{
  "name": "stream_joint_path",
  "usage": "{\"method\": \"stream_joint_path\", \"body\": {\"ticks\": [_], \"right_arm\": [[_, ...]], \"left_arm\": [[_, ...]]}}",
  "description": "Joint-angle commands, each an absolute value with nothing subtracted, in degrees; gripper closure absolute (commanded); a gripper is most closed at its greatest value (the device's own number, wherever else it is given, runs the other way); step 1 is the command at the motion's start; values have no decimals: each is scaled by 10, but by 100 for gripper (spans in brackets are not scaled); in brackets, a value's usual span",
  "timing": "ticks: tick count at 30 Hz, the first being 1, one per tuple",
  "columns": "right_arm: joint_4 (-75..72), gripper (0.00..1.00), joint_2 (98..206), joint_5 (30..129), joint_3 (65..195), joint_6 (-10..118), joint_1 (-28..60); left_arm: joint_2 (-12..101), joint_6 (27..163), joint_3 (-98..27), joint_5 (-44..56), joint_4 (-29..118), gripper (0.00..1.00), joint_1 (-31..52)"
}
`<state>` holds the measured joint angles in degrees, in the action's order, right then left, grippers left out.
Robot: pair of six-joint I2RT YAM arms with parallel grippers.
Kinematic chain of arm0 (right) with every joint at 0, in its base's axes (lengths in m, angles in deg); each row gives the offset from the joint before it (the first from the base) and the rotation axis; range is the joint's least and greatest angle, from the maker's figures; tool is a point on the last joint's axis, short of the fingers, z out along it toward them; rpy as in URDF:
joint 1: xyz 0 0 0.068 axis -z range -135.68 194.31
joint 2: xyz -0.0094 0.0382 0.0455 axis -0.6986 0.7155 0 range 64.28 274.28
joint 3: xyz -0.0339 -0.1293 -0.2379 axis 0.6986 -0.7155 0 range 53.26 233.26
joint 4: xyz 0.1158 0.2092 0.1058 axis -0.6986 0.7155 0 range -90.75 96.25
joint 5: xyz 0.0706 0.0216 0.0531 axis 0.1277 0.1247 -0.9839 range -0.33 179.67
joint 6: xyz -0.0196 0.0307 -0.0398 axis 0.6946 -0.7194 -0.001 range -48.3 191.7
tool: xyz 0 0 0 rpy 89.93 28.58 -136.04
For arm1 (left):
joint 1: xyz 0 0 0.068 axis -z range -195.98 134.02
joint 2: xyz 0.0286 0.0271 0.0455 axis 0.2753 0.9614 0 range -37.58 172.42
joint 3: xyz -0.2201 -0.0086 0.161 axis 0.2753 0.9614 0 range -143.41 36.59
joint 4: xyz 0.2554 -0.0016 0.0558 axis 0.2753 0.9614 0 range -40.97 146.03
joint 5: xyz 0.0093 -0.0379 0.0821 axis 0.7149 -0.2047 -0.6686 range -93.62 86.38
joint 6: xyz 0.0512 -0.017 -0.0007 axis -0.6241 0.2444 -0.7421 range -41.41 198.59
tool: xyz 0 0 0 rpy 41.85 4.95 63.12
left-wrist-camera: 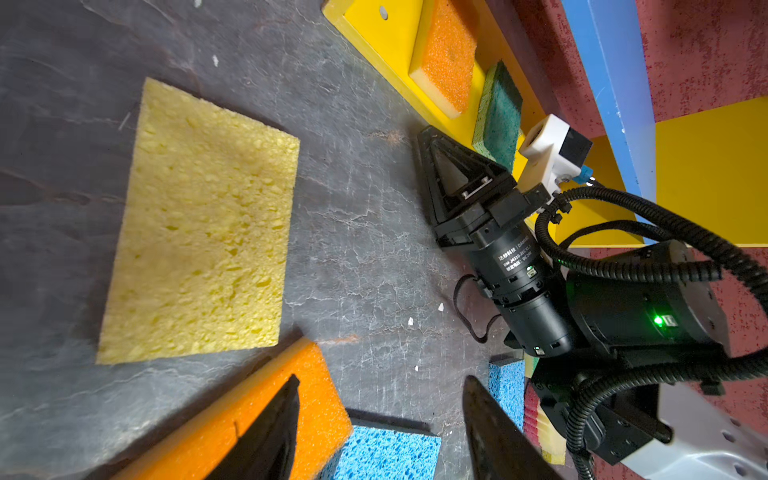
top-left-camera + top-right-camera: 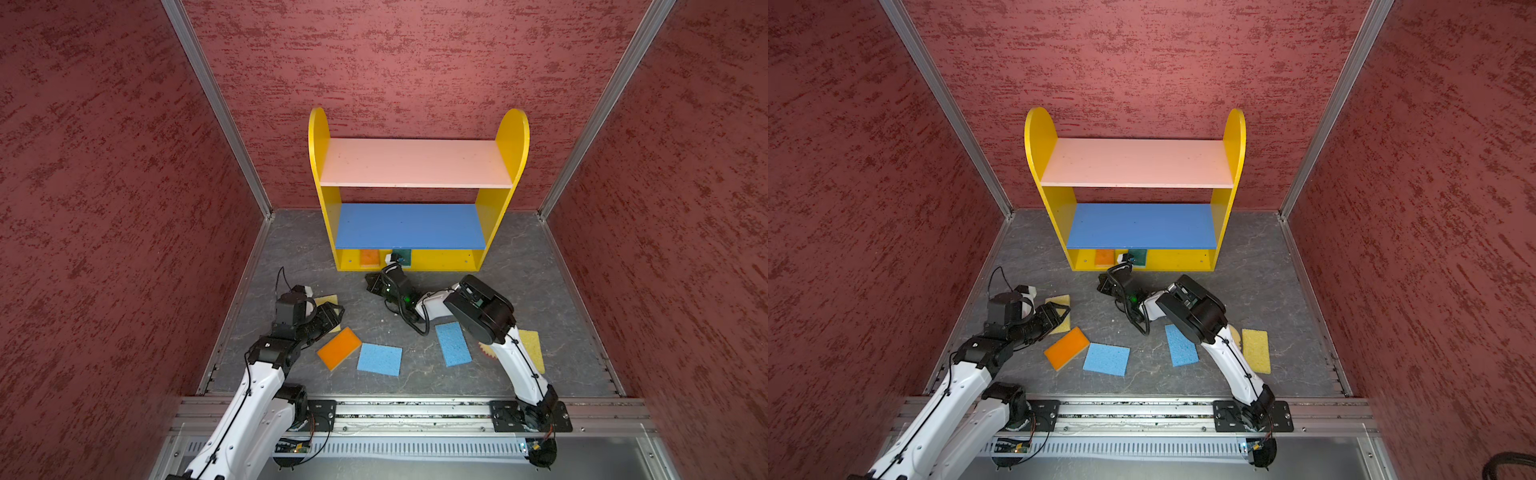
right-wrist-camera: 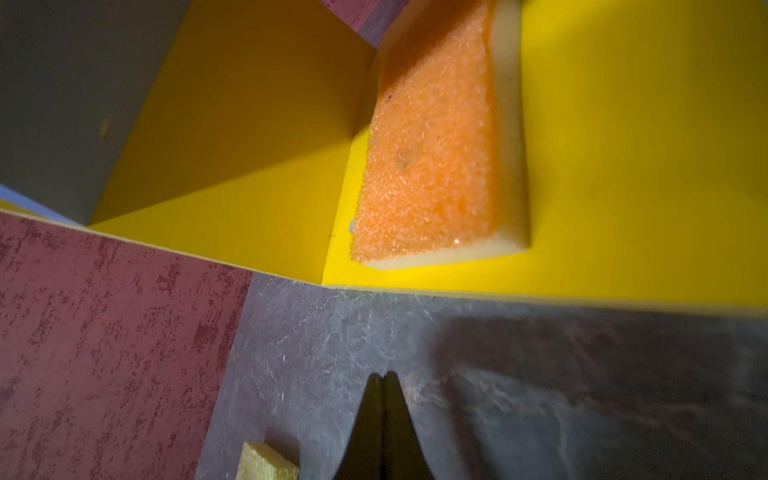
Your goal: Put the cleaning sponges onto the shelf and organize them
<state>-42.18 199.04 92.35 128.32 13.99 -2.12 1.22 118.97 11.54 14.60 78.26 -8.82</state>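
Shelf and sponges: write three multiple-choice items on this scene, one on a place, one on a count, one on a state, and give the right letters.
1. The orange sponge in the shelf lies on: A) the pink top board B) the blue middle board C) the yellow bottom board.
2. Blue sponges on the grey floor number: A) one B) two C) four.
3. The right claw is: A) wide open B) shut, empty C) shut on a sponge.
Answers: 1 C, it sits under the blue board beside a green sponge. 2 B, both top views show two. 3 B, the right wrist view shows its tips together, nothing between.
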Motion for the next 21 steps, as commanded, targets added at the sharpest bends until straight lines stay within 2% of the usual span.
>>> {"method": "stream_joint_path", "body": {"ticks": [1, 21], "right_arm": [[-357, 95, 2032, 954, 1305, 109, -20], [-288, 95, 2080, 976, 1407, 71, -20]], "left_arm": [[-3, 1168, 123, 162, 809, 38, -104], [-31, 1155, 130, 202, 835, 38, -137]]}}
